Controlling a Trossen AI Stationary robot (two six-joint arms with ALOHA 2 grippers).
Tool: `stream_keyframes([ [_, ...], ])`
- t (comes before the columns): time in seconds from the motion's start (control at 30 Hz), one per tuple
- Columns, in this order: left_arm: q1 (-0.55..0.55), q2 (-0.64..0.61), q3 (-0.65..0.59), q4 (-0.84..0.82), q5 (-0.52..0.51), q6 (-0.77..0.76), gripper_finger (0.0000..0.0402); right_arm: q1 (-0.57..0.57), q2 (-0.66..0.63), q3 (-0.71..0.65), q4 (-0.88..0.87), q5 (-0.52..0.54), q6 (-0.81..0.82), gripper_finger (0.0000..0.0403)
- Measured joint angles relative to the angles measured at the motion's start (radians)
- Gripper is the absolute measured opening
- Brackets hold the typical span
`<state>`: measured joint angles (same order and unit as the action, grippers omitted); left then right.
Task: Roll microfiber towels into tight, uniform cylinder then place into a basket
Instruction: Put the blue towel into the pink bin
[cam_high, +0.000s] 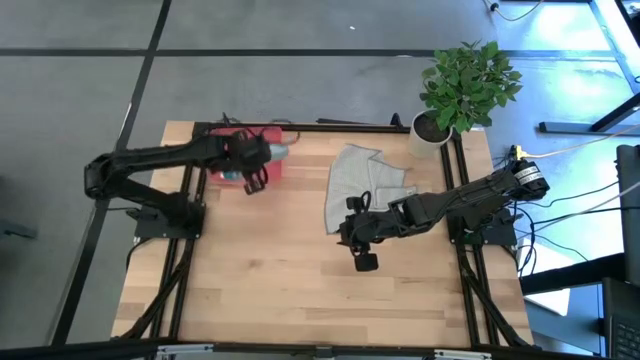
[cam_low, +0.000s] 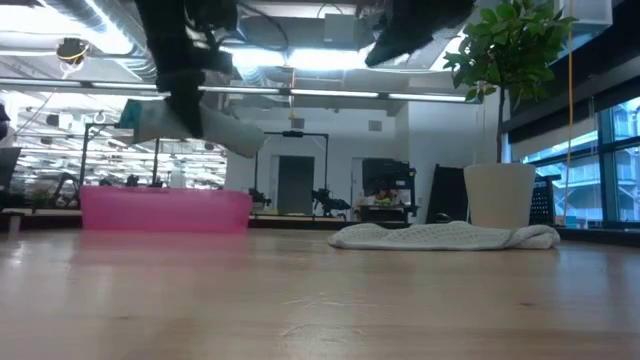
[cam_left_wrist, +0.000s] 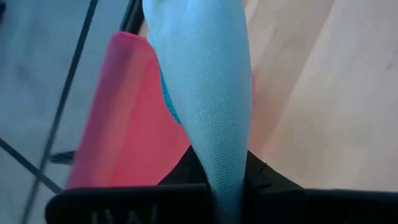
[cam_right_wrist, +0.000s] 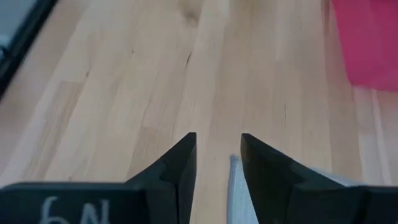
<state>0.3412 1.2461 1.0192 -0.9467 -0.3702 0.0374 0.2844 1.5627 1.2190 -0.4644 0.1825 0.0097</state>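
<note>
Wooden table (cam_high: 300, 280), left gripper (cam_high: 262, 160) clamping blue towel (cam_left_wrist: 205, 87) — over red basket (cam_left_wrist: 124, 124)

Grey floor (cam_high: 300, 90) crossed by dark seams surrounds the light wooden table (cam_high: 280, 290). A potted plant (cam_high: 462, 90) in a white pot stands at its far right corner. Beyond, ceiling light strips (cam_low: 330, 95), a dark doorway (cam_low: 296, 185), and tall windows (cam_low: 600, 170) at right.

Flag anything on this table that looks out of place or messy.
The grey towel lies crumpled and unrolled beside the plant pot, outside the red tray. The left tool holds the blue towel above that tray.
</note>
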Motion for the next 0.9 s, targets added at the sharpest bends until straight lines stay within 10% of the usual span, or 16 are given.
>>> stream_keyframes([
  [0.53,0.369,0.14,0.001,0.024,0.108,0.491,0.0012,-0.036,0.0,0.0,0.164,0.172,-0.048,0.0126],
  [0.9,0.435,0.305,0.001,0.19,0.092,0.727,0.0012,-0.245,0.0,0.073,0.177,0.002,-0.143,0.0127],
])
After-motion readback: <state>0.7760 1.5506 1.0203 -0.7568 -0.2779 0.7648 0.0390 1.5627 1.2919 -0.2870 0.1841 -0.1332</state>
